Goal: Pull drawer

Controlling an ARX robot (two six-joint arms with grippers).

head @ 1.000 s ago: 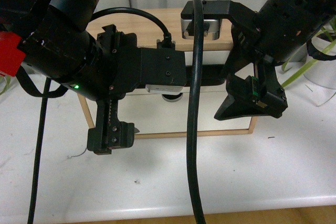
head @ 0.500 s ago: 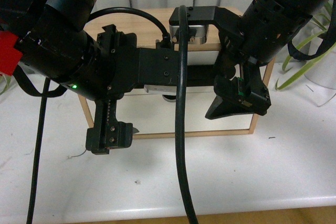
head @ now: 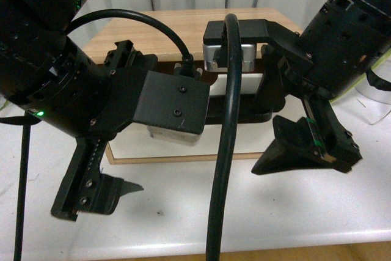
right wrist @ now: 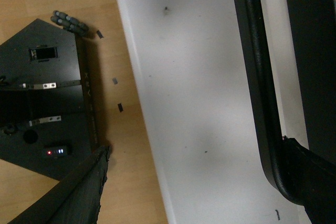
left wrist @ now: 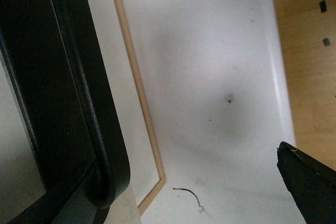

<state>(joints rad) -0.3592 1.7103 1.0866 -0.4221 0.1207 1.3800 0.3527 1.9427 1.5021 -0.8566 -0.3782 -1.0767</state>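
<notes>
Both arms have dropped toward the desk's [head: 183, 212] front edge, the left gripper [head: 140, 123] and right gripper [head: 272, 136] both splayed and empty, while the drawer [head: 247, 139] sits mid-desk toward the back, handle [head: 244, 116] hooked from behind by a finger of each gripper: pull judged under way.

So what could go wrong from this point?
The left tool and right tool are both open, not closed on the drawer handle, so a pull could slip off. The black cable hanging between them could snag. The tools sit close together and might collide.
</notes>
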